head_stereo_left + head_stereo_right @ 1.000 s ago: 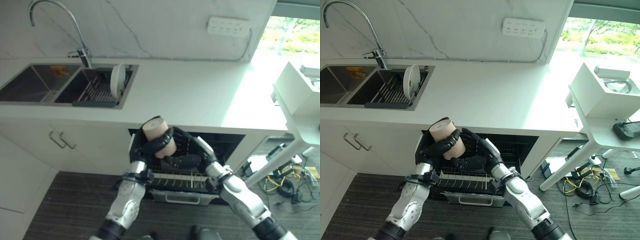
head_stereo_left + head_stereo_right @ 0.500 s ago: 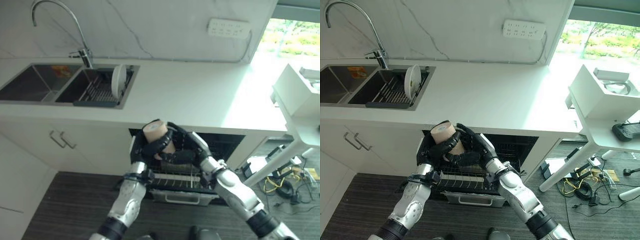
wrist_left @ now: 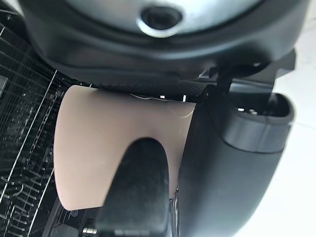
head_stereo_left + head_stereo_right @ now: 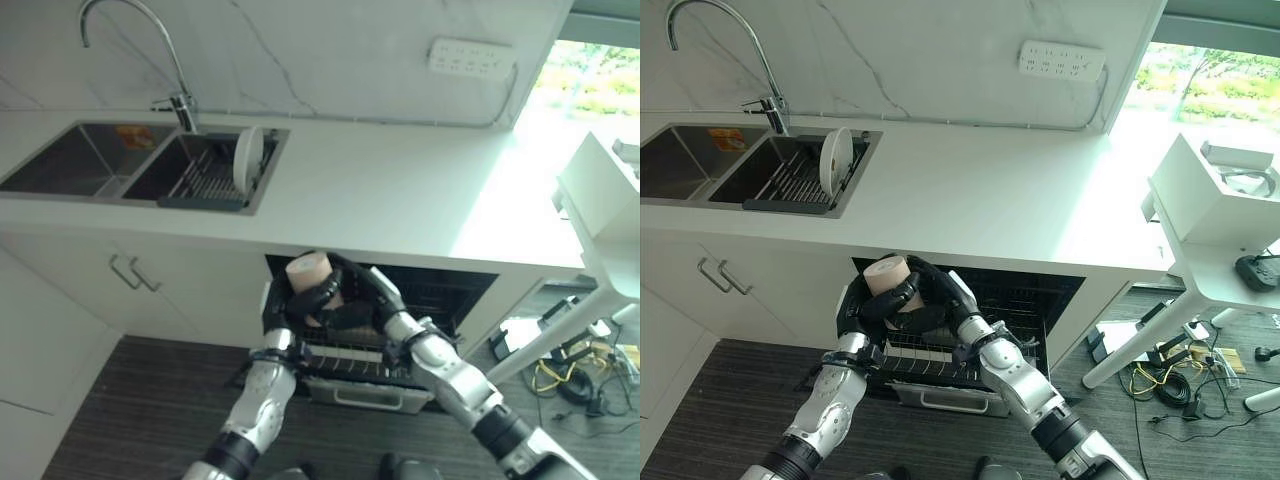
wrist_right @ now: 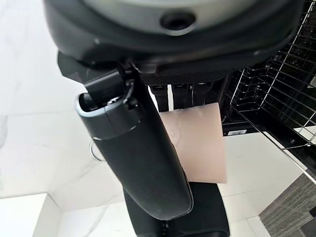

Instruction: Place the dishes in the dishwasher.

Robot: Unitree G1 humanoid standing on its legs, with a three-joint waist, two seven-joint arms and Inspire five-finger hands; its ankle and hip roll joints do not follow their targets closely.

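A beige cup (image 4: 307, 269) is held upright in front of the open dishwasher (image 4: 445, 290), above its pulled-out wire rack (image 4: 345, 357). My left hand (image 4: 311, 299) is shut on the cup (image 3: 108, 143), fingers curled round its side. From the right, my right hand (image 4: 352, 310) is held open beside the same cup (image 5: 200, 148), not yet closed on it. A white plate (image 4: 246, 158) stands on edge in the sink's drying rack (image 4: 200, 180) on the counter.
The white counter (image 4: 400, 190) overhangs the dishwasher opening just behind the cup. A double sink (image 4: 70, 160) with a tall faucet (image 4: 178, 70) is at the back left. A white table (image 4: 1220, 200) stands to the right, with cables on the floor below it.
My right hand is still open by the cup, beside the left hand. The camera has shifted; the plate has stayed in the sink rack.
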